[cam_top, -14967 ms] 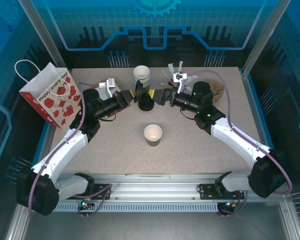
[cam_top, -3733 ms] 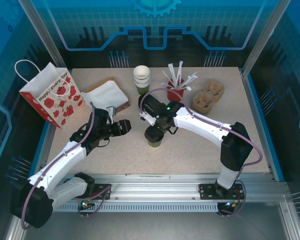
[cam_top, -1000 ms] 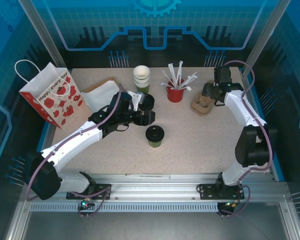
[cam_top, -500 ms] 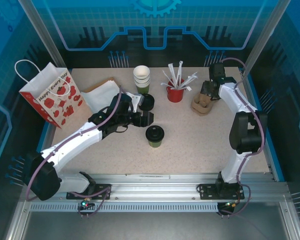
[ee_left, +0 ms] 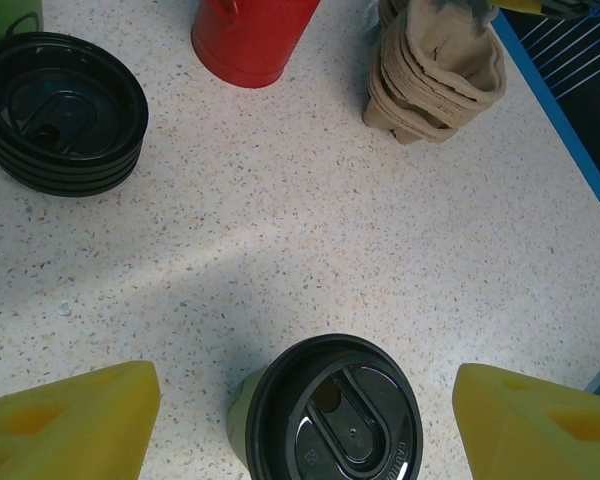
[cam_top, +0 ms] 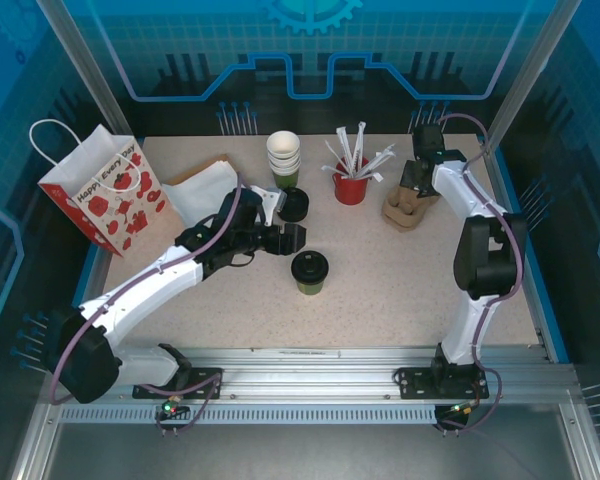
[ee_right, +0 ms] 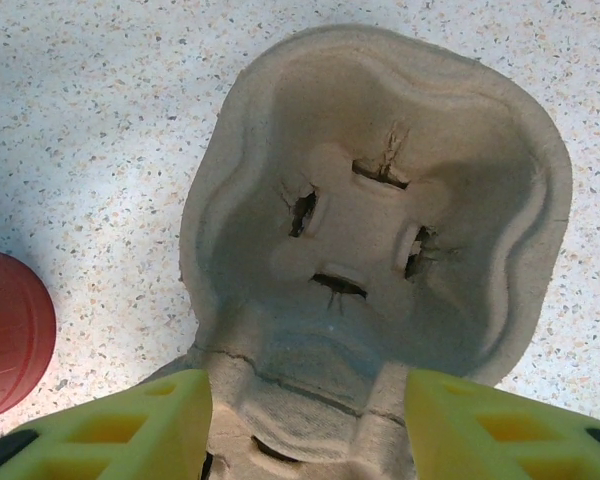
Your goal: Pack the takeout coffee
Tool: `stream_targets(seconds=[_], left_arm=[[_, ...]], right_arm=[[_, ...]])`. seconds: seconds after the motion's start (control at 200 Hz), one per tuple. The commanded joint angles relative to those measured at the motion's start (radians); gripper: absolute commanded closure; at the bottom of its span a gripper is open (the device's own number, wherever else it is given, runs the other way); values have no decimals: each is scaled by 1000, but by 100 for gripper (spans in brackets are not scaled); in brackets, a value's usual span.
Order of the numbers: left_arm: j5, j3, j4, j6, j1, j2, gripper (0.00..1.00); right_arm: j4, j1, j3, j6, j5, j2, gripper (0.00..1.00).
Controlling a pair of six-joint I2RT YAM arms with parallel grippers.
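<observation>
The takeout coffee [cam_top: 310, 270], an olive-green cup with a black lid, stands upright mid-table. In the left wrist view the coffee [ee_left: 335, 412] sits low in frame between my yellow fingers [ee_left: 70, 425], with a gap on both sides. My left gripper [cam_top: 291, 238] is open just behind and left of the cup, holding nothing. At the back right my right gripper [cam_top: 412, 184] is open over the stack of brown pulp cup carriers [cam_top: 405, 206]. In the right wrist view that gripper [ee_right: 308, 432] straddles the near end of the carriers [ee_right: 380, 200] without closing on them.
A red-and-white gift bag [cam_top: 102, 190] stands at the far left, with white paper [cam_top: 212, 188] beside it. Along the back are stacked lidless cups [cam_top: 283, 155], a stack of black lids [cam_top: 294, 206] and a red cup of straws [cam_top: 351, 182].
The lid now sits on the cup, pressed on earlier by the right arm. That arm then swung to the back right over the carriers. The left gripper moved in toward the cup.
</observation>
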Motion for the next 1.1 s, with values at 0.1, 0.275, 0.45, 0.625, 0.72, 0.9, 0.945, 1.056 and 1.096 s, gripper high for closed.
stream_targets(seconds=[0.1,0.275,0.45,0.625,0.72,0.9,0.945,1.056,1.096], left_arm=[[-16,-19,-23,23,-3,-33,22],[-19,-25,-19,21,-4,-38,22],[-16,-26,-16,20,-4,-32,21],[-17,-29,-11,20,-3,-31,21],[-16,-30,-12,20,-3,-29,21],[-16,-35,-8,17,-3,-31,22],[-17,-38,-9,17,-3,-32,22],[-20,-42,-10,20,-4,-39,22],[-22,-43,-11,21,-4,-40,22]], right_arm=[[-25,11,40,23,18,43,48],[-21,11,41,26,16,56,50],[-23,10,47,28,22,68,51],[-22,14,48,34,12,75,54],[-29,22,57,34,15,80,54],[-61,40,94,37,43,102,56],[-67,41,100,40,50,106,57],[-81,47,110,44,56,116,57],[-83,48,108,45,62,116,57]])
